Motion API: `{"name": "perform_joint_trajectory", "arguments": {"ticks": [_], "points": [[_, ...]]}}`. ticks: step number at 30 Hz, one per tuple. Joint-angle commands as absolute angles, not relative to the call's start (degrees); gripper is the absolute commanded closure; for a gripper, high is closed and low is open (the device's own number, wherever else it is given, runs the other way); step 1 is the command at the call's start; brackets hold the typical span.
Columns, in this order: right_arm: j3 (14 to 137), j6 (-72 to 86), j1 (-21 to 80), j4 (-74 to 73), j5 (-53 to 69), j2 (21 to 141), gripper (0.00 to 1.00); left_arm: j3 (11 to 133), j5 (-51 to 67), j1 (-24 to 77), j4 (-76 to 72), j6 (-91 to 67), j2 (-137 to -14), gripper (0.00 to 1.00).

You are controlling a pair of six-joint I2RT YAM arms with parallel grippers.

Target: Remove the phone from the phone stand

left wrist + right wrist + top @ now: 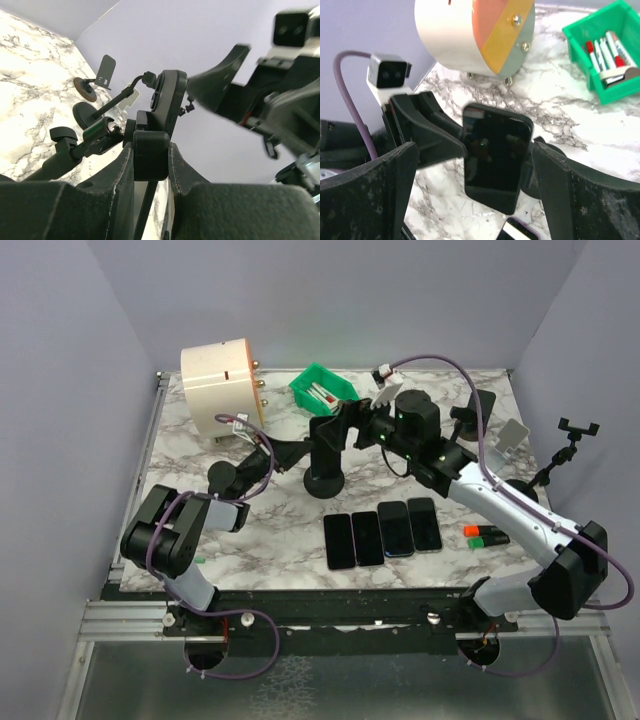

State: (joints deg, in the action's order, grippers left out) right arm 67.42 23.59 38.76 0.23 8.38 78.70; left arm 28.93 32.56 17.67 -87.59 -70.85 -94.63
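Closing in: the right hand (476, 165) is spread wide, one finger on each side of the phone (495, 155). As far as the wrist view shows, neither pad presses on it.
Phone: it stands upright in the clamp at the top of the phone stand (325, 455), raised over the middle of the table (260, 530), with its dark screen facing the right wrist camera.
Left hand: the left hand (151, 160) is pinching the stand's clamp block at the phone's left edge, about halfway up, which braces the stand.
Step in hand: this looks like taking hold of the phone by its two long edges, with the lift-out to follow.
Doing it well: centre the phone between the fingers before closing, because the right finger looks nearer its edge than the left one does. Grip the edges, not the glass. Draw the phone out along the clamp's open direction rather than twisting it. Keep the left pinch firm so the stand does not tip.
Watch for: a finger of the left hand sits just behind the phone's left edge, so the closing finger could catch on it. Four phones (382, 530) lie flat on the table below, where a dropped phone would land.
Unclear: how tightly the clamp holds the phone cannot be told.
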Motion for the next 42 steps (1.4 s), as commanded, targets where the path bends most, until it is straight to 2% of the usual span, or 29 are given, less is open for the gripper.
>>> {"name": "perform_joint_trajectory", "arguments": {"ticks": [1,7,18,23,42], "points": [[77.35,19.14,43.07,-14.72,-6.27,81.15,0.01,27.18,33.53,19.01,-92.4,-62.47,-91.28,1.0],[83.91,20.8,46.04,-22.78,-13.82,87.29,0.0,29.01,30.88,22.73,-78.21,-51.24,-85.0,1.0],[80.85,24.6,46.1,-22.5,-19.82,85.48,0.0,28.24,28.93,23.64,-75.98,-49.32,-83.15,1.0],[79.83,24.61,46.1,-22.85,-19.42,84.67,0.0,27.69,28.14,23.64,-75.32,-48.58,-82.69,1.0],[89.6,26.9,45.27,-27.57,-12.13,94.3,0.01,26.75,28.37,24.28,-75.1,-47.24,-81.06,1.0]]}}
